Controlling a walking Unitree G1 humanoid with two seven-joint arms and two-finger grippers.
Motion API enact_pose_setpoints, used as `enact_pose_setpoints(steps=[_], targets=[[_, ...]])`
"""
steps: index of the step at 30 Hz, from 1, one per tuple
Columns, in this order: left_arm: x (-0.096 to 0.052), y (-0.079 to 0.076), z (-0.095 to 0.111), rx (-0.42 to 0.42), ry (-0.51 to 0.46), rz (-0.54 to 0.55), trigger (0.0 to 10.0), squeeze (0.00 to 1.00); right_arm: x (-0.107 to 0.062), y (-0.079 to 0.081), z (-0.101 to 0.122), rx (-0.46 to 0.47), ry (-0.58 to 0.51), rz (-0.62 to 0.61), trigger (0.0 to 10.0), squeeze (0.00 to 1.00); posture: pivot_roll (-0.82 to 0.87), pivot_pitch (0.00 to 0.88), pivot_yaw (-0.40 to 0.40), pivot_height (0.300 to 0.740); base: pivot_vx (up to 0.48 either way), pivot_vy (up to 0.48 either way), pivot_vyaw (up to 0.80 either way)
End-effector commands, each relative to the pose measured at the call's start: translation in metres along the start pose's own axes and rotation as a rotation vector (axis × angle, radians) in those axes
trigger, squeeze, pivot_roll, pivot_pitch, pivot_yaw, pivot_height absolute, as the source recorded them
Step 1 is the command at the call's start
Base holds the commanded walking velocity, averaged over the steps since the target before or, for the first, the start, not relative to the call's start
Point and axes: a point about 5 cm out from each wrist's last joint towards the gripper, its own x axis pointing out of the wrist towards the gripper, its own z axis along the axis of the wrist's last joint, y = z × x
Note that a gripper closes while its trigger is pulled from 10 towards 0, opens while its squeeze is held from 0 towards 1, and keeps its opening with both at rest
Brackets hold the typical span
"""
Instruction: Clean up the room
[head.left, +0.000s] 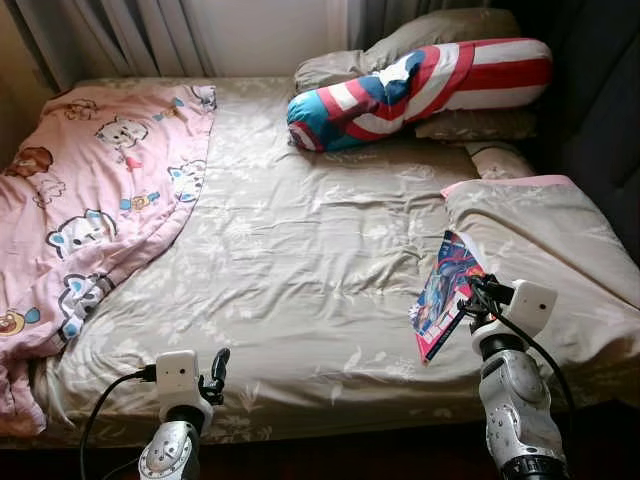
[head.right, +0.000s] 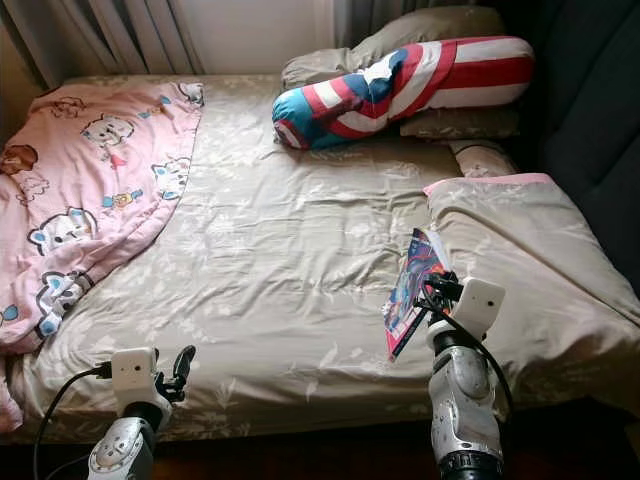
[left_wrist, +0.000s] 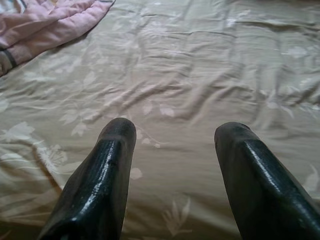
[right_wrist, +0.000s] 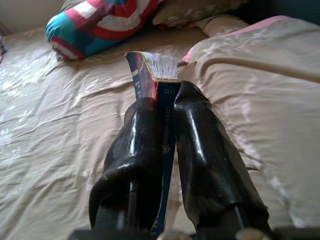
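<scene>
The comic book (head.left: 442, 293) is pinched by its spine between the right gripper (right_wrist: 167, 107)'s two black fingers, raised on edge above the bed (head.left: 300, 260) at about four o'clock, likely lifted to be carried off. At two o'clock lies the folded duvet (head.left: 540, 240); at twelve, the striped bolster (head.left: 420, 90). The left gripper (left_wrist: 175, 135), fingers apart and empty, hovers at seven o'clock, below the pink blanket (head.left: 90, 190) at nine o'clock.
</scene>
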Motion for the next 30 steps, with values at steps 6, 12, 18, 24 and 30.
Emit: enact_pose_setpoints(steps=[6,12,18,24,30], targets=[[-0.0040,0.0036,-0.0022,-0.004,0.008,0.016,10.0,0.00,0.0024,0.0072,0.0036,-0.009,-0.017,0.029,10.0,0.00,-0.03,0.152,-0.026,0.740,0.259,0.000,0.00],[-0.0042,0.0040,-0.0025,0.008,0.009,0.017,10.0,0.00,0.0018,0.0090,0.0023,-0.016,-0.011,0.040,10.0,0.00,-0.03,0.154,-0.026,0.740,0.086,0.000,0.00],[-0.0051,0.0048,-0.0028,0.012,0.011,0.019,10.0,0.00,0.0010,0.0083,0.0010,-0.020,-0.008,0.039,10.0,0.00,-0.02,0.156,-0.025,0.740,0.000,0.000,0.00],[-0.0048,0.0038,-0.0003,0.017,0.002,0.013,10.0,0.00,0.0014,0.0084,0.0014,-0.022,-0.011,0.035,10.0,0.00,-0.02,0.159,-0.026,0.740,0.000,0.000,0.00],[-0.0038,0.0011,0.0048,0.025,-0.019,-0.003,10.0,0.00,0.0014,0.0075,0.0005,-0.021,-0.010,0.023,10.0,0.00,-0.02,0.159,-0.024,0.740,0.000,0.000,0.00]])
